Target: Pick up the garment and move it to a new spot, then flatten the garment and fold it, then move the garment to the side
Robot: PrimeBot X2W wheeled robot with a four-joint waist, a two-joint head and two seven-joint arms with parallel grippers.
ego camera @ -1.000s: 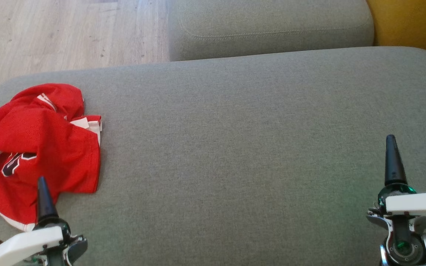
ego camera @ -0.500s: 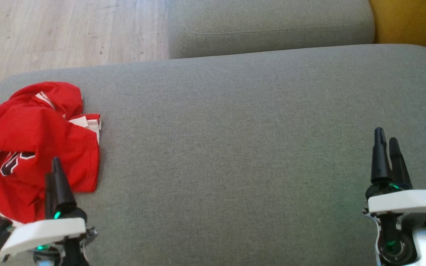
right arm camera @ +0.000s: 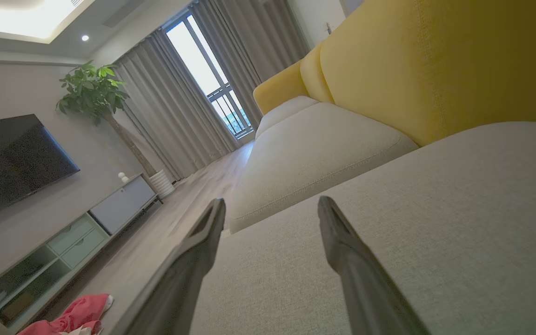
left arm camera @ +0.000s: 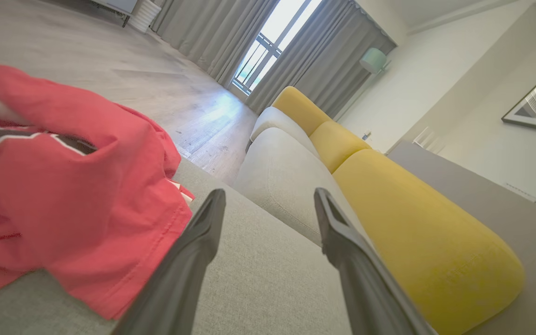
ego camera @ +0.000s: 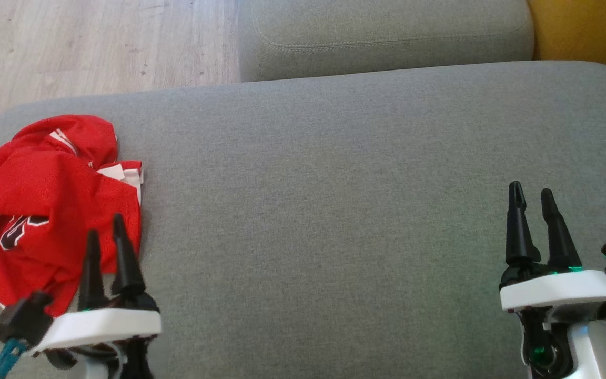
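Looks steeply down from the head onto the grey seat cushion (ego camera: 334,184). Skims close above it from both wrists, facing the curtained window (right arm camera: 207,79). Shares cushion and red garment (ego camera: 45,200) across all three.

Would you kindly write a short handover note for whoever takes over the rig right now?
Left gripper: open, empty, fingers at the garment's near edge.
Right gripper: open, empty, over the bare cushion on the right.
Garment: crumpled at the cushion's left end.
Done: nothing yet; garment not picked up.
Left: pick it up, move it, flatten, fold, set it aside.
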